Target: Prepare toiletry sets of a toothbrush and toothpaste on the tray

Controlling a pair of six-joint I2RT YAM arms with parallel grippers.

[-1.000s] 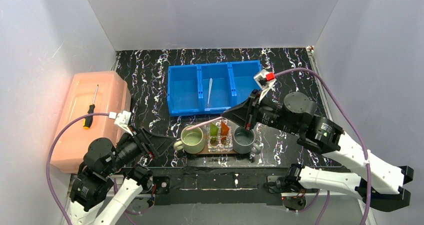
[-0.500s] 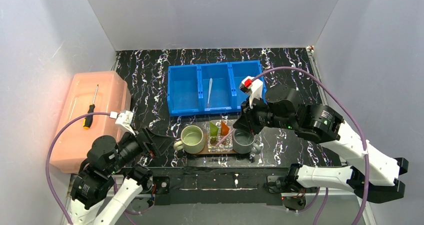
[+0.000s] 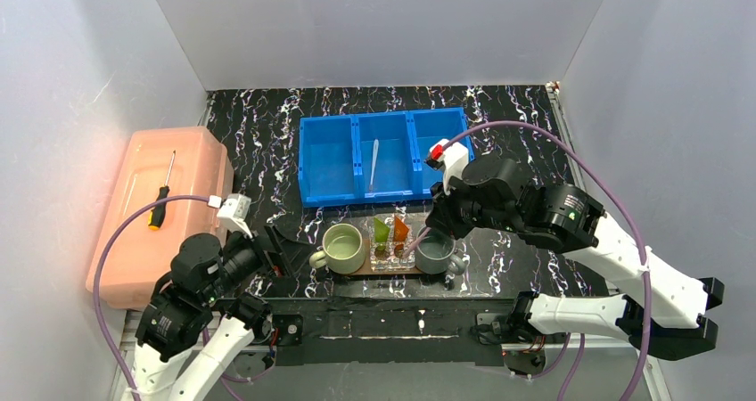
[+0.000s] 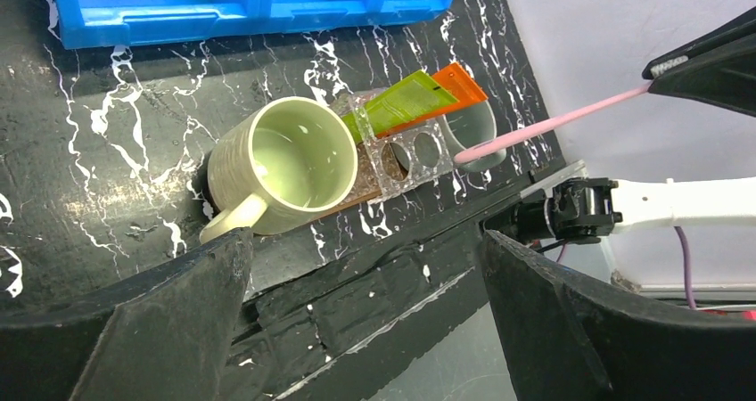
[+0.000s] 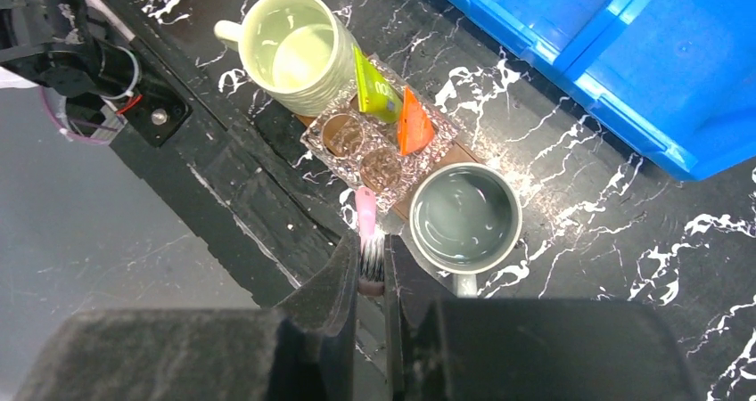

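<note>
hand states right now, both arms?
left hand: open, nothing in it.
right hand: closed on the pink toothbrush.

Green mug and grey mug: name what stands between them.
The clear holder, carrying the lime-green tube and orange tube, stands between the green mug and grey mug; clearest in the right wrist view.

There are two toothbrushes [image 3: 374,163], two tubes [image 5: 375,89], two mugs [image 5: 299,49], one clear holder [image 4: 382,165], one tray [image 5: 450,155], one blue bin [image 3: 357,196] of three compartments, one screwdriver [image 3: 162,192] and one pink box [image 3: 143,241].
</note>
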